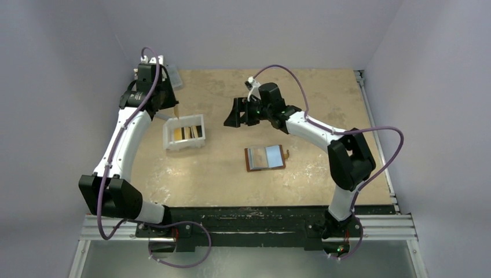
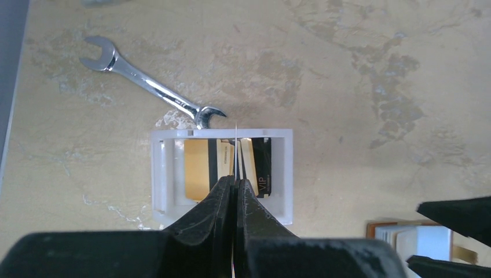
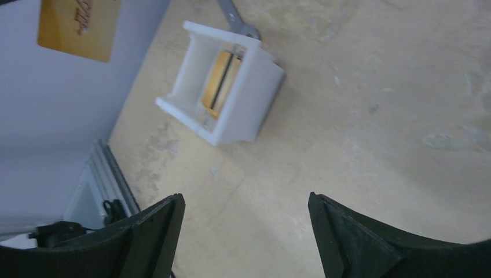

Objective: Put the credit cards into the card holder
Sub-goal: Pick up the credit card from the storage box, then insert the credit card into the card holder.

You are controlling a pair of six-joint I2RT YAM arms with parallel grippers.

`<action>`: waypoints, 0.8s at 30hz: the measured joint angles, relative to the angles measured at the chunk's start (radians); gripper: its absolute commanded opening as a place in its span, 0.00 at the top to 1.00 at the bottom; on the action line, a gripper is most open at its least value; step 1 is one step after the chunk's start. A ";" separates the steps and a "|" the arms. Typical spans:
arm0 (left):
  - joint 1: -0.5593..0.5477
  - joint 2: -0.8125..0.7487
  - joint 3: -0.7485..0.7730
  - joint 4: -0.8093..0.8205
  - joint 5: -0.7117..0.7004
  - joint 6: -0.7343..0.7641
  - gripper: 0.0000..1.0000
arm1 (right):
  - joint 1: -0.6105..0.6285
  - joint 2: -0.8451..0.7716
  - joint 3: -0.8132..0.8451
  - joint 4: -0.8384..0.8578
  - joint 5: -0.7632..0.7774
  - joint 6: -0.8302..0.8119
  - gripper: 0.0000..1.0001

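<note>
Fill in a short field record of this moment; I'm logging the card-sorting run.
left gripper: shut on a gold card, above the white tray
right gripper: open, empty
tray cards: gold and black, lying inside
card holder: open on table, light blue sleeves inside
wrench: beside tray

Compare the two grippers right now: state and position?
The left gripper is shut on a gold card. The right gripper is open and empty. The left gripper hangs over the white tray, while the right gripper is over bare table, beyond the card holder. Shared: both are raised off the table.
</note>
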 measured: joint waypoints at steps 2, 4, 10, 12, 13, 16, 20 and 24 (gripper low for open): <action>0.003 -0.011 0.016 -0.003 0.020 0.000 1.00 | 0.004 0.028 0.013 0.073 -0.048 0.053 0.08; 0.004 -0.020 0.024 -0.006 0.039 0.000 1.00 | 0.010 0.060 0.018 0.177 -0.096 0.118 0.04; 0.006 -0.040 0.026 -0.026 0.097 -0.002 1.00 | 0.036 0.186 0.018 0.626 -0.208 0.401 0.02; 0.007 -0.041 0.026 -0.026 0.120 -0.002 1.00 | 0.049 0.242 0.035 0.761 -0.233 0.500 0.03; 0.007 -0.042 0.026 -0.026 0.127 -0.002 1.00 | 0.055 0.266 0.045 0.808 -0.244 0.534 0.03; 0.008 -0.043 0.026 -0.026 0.149 -0.002 1.00 | 0.077 0.336 0.079 0.909 -0.257 0.610 0.02; 0.008 -0.046 0.018 -0.021 0.176 -0.004 1.00 | 0.094 0.370 0.079 0.977 -0.277 0.647 0.02; 0.008 -0.047 0.009 -0.021 0.207 -0.014 1.00 | 0.102 0.412 0.091 1.096 -0.303 0.718 0.03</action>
